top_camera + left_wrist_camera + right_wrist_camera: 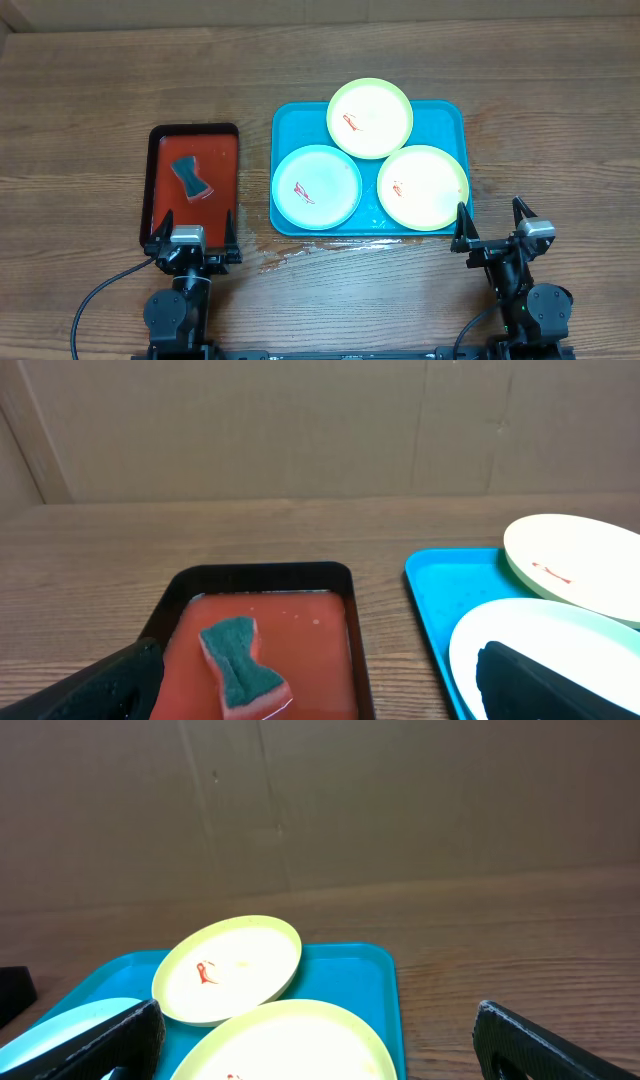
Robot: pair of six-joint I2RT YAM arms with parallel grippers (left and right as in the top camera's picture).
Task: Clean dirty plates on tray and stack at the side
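Note:
Three dirty plates lie on the turquoise tray (pixel 455 115), each with a small red smear. One yellow-green plate (pixel 370 118) is at the back, its near edge lapping over the other two. A blue-white plate (pixel 317 187) is front left and a second yellow-green plate (pixel 422 187) front right. My left gripper (pixel 193 233) hangs open and empty over the near end of the red tray. My right gripper (pixel 492 222) is open and empty by the turquoise tray's front right corner. In the right wrist view the yellow-green plates (pixel 230 965) (pixel 300 1045) lie ahead between the open jaws.
A red tray with a black rim (pixel 160 140) sits left of the turquoise tray and holds a green-topped sponge (pixel 190 177), also seen in the left wrist view (pixel 243 665). A wet patch (pixel 290 255) marks the wood before the turquoise tray. A cardboard wall (pixel 320 810) stands behind.

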